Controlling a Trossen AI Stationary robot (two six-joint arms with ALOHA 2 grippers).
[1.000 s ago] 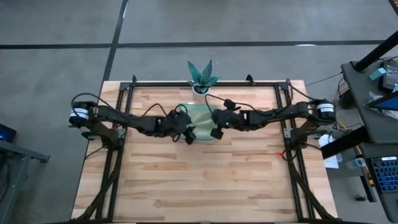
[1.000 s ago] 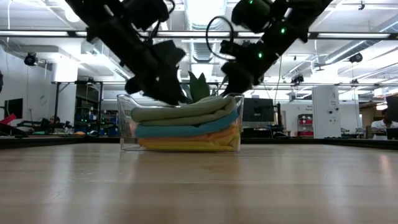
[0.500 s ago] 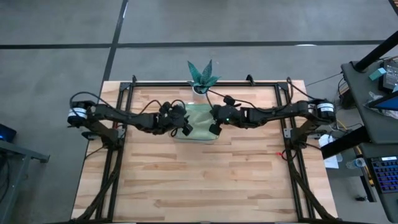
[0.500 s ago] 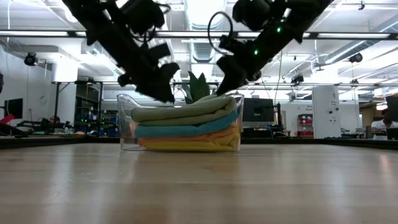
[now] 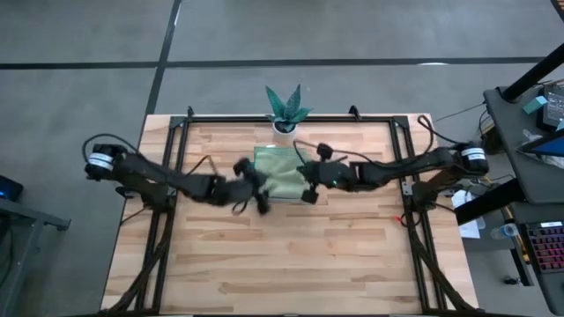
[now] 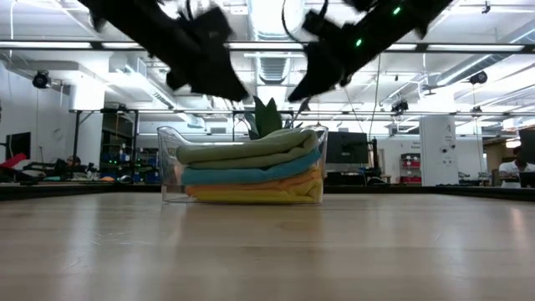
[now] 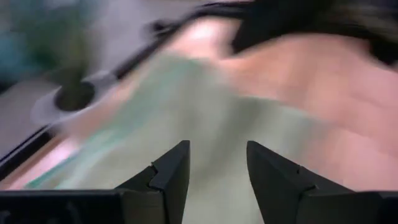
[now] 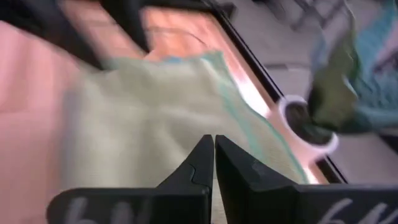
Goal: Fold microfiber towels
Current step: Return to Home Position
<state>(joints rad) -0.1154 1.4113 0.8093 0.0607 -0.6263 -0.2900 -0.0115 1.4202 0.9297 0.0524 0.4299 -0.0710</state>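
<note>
**Both arms lift off the full tray**

The left arm reaches in low from the left side of the table (image 5: 291,255). Its left gripper (image 5: 256,189) hangs above the left part of the clear tray (image 6: 167,167), and its fingers (image 7: 168,174) stand apart with nothing between them. The right arm comes in from the right. The right gripper (image 5: 308,187) sits above the tray's right edge with its fingers (image 8: 193,168) pressed almost together, also empty.

Half a second ago both grippers hovered close over the stack. Now, seen from table height, they are clearly higher, and the left one is still over its own side of the tray. The stack itself has not shifted.

The folded microfiber towels lie in the tray at the far middle of the table. The pale green towel (image 6: 242,149) is on top, the teal-blue towel (image 6: 251,173) is under it, and a yellow towel (image 6: 251,195) is at the bottom. The potted plant (image 5: 286,104) stands just beyond the tray at the far edge.
</note>
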